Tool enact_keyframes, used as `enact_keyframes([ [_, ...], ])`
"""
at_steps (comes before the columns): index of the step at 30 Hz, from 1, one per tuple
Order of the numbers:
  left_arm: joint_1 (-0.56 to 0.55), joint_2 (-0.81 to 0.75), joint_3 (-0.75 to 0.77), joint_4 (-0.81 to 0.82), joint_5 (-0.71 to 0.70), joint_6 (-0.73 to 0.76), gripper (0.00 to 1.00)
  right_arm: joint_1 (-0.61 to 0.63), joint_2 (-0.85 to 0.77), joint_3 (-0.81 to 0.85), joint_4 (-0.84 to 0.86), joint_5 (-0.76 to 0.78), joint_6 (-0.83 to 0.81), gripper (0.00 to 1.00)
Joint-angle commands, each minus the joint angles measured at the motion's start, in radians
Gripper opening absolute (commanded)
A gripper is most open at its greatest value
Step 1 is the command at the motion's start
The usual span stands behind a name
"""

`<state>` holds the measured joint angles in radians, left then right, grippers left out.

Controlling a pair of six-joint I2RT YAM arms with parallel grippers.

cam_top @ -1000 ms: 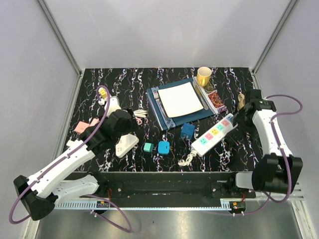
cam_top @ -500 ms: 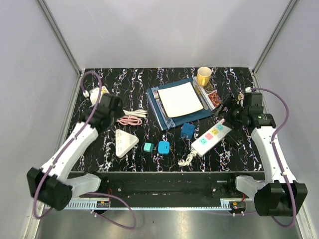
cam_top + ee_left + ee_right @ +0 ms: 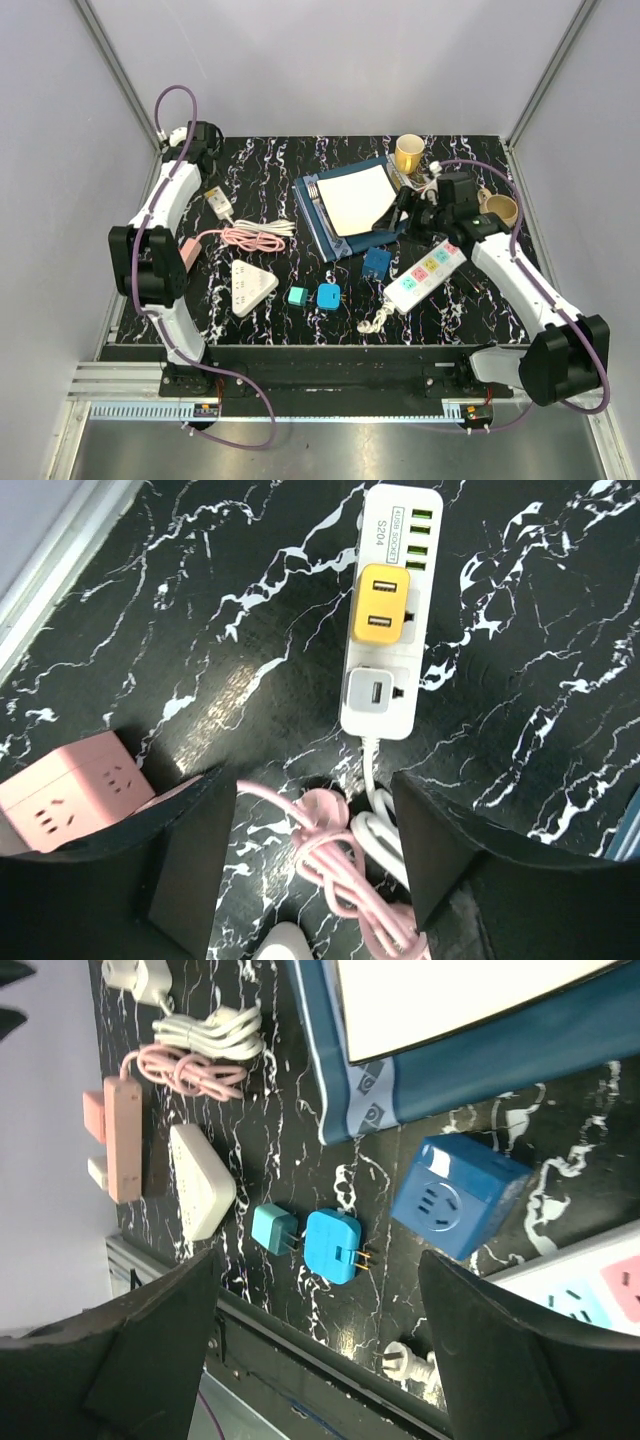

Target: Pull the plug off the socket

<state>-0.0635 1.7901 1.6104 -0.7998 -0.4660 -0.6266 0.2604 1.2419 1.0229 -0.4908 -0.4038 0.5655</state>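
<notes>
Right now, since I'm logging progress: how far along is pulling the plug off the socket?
Nothing done yet: the yellow plug and the grey plug both sit in the white power strip. In hand: the left pincer hovers open above that strip's cable end, empty; the right pincer hangs open over the blue cube socket, also empty. Left: descend, grip a plug, pull it free.

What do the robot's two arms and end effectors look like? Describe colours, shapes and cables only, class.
The left arm and right arm have white rounded links with black joints. A purple cable loops loosely beside each. The left end effector and right end effector have broad, matte black fingers.
</notes>
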Motion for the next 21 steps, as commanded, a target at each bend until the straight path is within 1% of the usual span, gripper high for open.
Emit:
enact_keyframes([
  [1,0.017,0.093,0.126,0.004,0.044,0.048,0.66,0.072,0.034,0.078,0.074,0.031,0.010,0.84],
  [5,0.021,0.195,0.178,0.005,0.072,0.053,0.65,0.106,0.063,0.094,0.072,0.045,0.001,0.84],
  [14,0.022,0.301,0.194,0.008,0.098,0.051,0.63,0.154,0.157,0.164,0.081,0.075,-0.003,0.84],
  [17,0.025,0.308,0.189,0.013,0.099,0.051,0.62,0.168,0.215,0.201,0.122,0.103,-0.007,0.84],
  [18,0.027,0.311,0.189,0.017,0.099,0.053,0.62,0.166,0.250,0.216,0.168,0.111,0.002,0.84],
  [20,0.027,0.318,0.187,0.025,0.101,0.060,0.61,0.166,0.292,0.244,0.214,0.102,0.017,0.85],
  [21,0.028,0.319,0.186,0.030,0.101,0.065,0.61,0.168,0.341,0.282,0.251,0.086,0.036,0.84],
])
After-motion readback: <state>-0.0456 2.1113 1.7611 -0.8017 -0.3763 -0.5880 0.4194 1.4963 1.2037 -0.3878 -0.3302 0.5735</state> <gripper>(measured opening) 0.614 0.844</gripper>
